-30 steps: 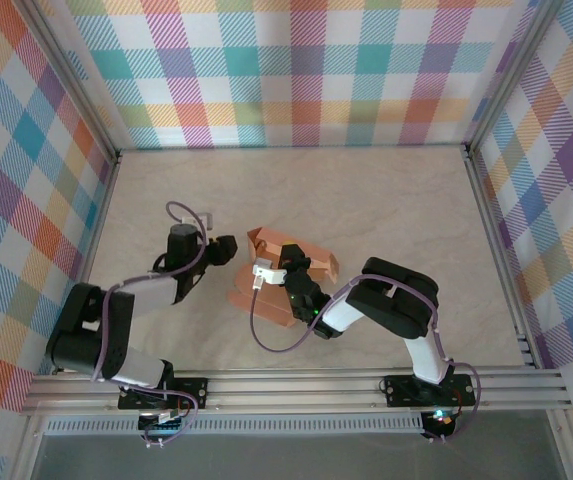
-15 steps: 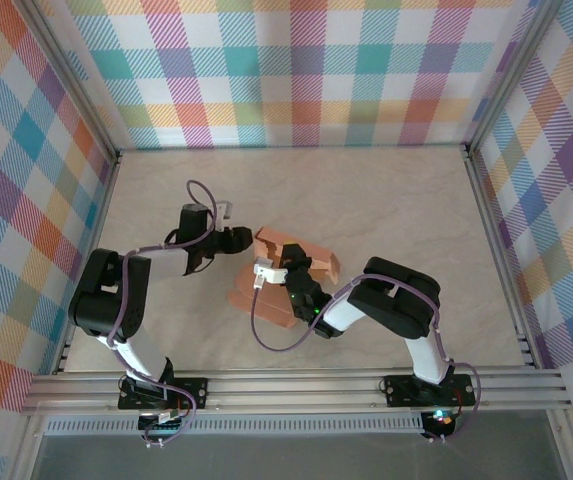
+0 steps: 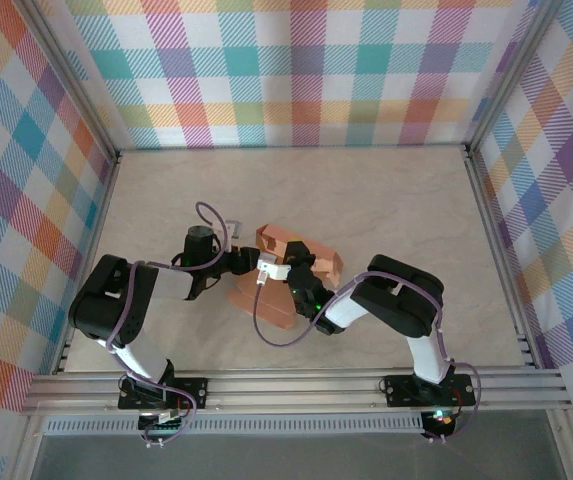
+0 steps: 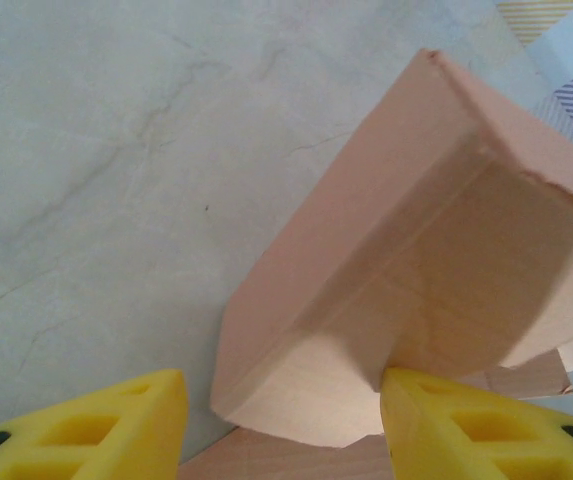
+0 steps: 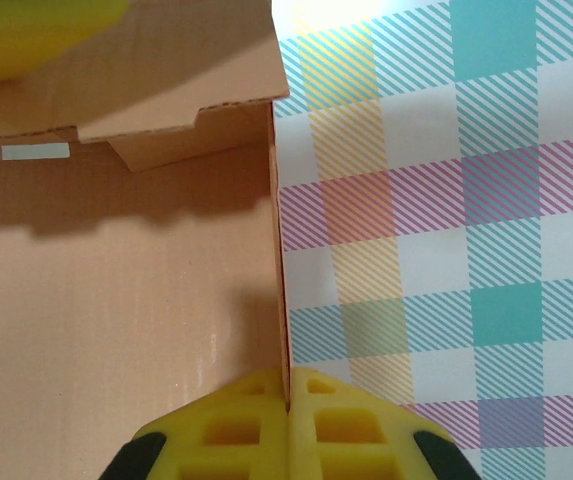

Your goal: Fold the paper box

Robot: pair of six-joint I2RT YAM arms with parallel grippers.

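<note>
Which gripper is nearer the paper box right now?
Right. The right gripper is shut on the edge of a paper box panel. The left gripper is open at the box's left end, with a raised flap just ahead between its fingers.

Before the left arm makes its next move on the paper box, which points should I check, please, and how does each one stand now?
1. Right gripper shut on an edge of the paper box: ok.
2. Left gripper open: ok.
3. A flap of the box lies between the left fingers: ok.
4. Both left fingers touch that flap: not ok, one stands apart.
5. Box base flat on the table: cannot tell.
</note>
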